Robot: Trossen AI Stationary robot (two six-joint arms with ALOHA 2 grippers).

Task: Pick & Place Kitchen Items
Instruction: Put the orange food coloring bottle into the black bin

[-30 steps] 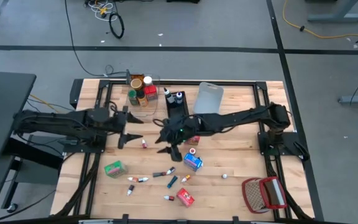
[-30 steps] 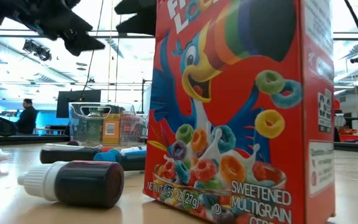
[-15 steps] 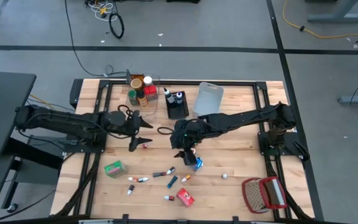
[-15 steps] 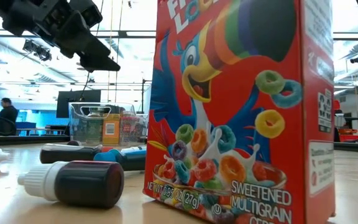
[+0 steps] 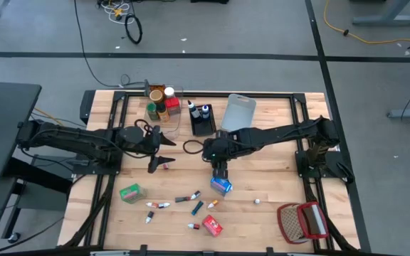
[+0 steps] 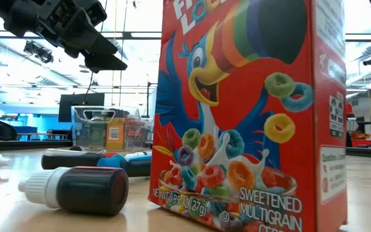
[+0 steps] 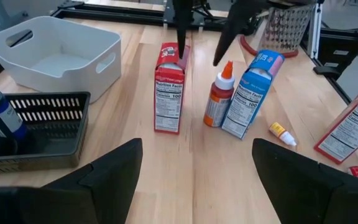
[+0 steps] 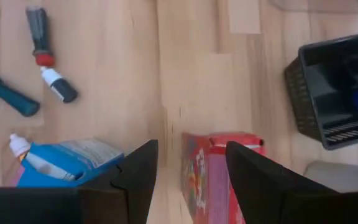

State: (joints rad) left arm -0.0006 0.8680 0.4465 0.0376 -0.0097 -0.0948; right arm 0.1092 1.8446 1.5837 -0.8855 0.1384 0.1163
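Note:
My right gripper [image 5: 221,169] [image 8: 191,149] is open and points down over a small upright red box [image 7: 168,87] [image 8: 219,171]. The left wrist view shows its fingers [image 7: 180,37] coming down at that box's top. Beside the red box stand an orange-capped bottle [image 7: 218,96] and a blue box [image 7: 250,93] [image 5: 221,185]. My left gripper [image 5: 161,155] [image 7: 197,146] is open and holds nothing. It hovers left of these items and faces them, with a little red tube [image 5: 166,165] lying below it. A cereal box [image 6: 237,116] stands near the table's near edge. My right gripper comes from above, pointing down. One fingertip [image 7: 182,57] stands at the top edge of the red box [image 7: 169,53], and the other hangs beside the bottle's cap. I cannot tell whether either one touches.
Along the far edge stand a clear bin of jars [image 5: 161,107], a black bin [image 5: 203,122] with bottles and a grey-blue bin [image 5: 238,112]. A green box [image 5: 130,192] and several tubes [image 5: 191,203] lie toward the near edge. A wire basket [image 5: 302,222] sits at the near right corner.
My right gripper has moved toward the table's right, from beside the black bin's near side to above the red and blue boxes, and has turned to point down. My left gripper has moved a little to the right, then kept still.

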